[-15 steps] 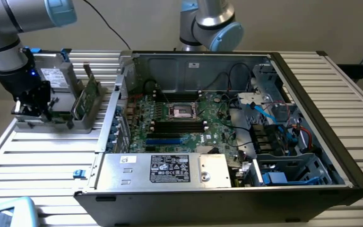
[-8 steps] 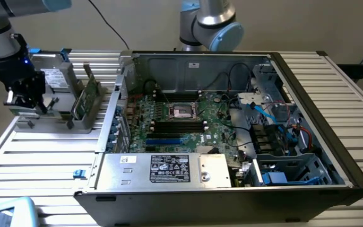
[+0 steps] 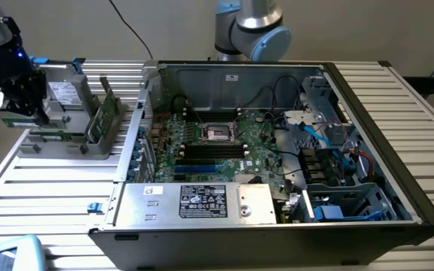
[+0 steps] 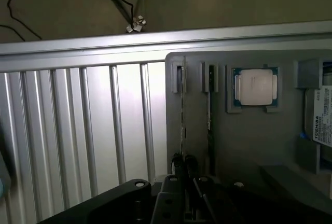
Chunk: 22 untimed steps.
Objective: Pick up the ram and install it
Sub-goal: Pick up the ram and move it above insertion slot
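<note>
The ram [image 4: 182, 115] is a thin green stick held on edge above the outer slot of a grey holder [image 4: 249, 141]. My gripper [image 4: 183, 159] is shut on the stick near its middle, one dark finger on each side. In the exterior view the gripper [image 3: 42, 117] hangs over the holder [image 3: 66, 148] at the left, and the ram [image 3: 15, 121] sticks out past it. The stick is lifted out of its slot. The black ram slots [image 3: 213, 149] lie on the motherboard inside the open computer case [image 3: 398, 141].
A second green stick [image 4: 210, 120] stands in the neighbouring slot. A square silver processor [image 4: 256, 86] and a grey drive with a white label [image 4: 324, 115] also sit in the holder. A green card [image 3: 110, 113] stands upright in the holder, on the side towards the case. The ribbed metal table [image 3: 51, 192] surrounds them.
</note>
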Motion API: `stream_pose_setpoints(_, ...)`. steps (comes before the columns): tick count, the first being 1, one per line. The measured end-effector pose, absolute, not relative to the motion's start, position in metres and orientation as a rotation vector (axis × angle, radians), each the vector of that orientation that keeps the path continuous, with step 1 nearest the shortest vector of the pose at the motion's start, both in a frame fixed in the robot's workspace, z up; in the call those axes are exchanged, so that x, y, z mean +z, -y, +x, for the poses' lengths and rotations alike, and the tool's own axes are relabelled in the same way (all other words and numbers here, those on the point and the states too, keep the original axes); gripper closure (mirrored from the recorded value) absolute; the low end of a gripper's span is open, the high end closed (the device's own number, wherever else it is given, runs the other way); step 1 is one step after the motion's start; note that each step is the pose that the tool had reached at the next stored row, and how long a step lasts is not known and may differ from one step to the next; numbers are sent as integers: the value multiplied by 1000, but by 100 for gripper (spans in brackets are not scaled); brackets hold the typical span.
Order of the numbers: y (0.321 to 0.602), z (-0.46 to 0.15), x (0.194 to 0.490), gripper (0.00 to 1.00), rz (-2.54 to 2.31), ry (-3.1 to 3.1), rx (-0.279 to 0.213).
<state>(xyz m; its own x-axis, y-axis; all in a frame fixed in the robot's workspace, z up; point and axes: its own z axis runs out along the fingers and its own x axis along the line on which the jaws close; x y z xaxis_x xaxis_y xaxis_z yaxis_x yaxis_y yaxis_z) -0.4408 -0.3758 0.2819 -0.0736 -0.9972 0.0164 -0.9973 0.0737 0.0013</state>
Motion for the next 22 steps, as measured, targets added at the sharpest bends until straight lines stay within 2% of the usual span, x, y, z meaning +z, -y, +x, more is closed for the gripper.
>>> stream_pose_setpoints(15,381,-419,343,87,2131,2294,18)
stream_pose_setpoints(22,383,-394,361,87,2131,2294,18)
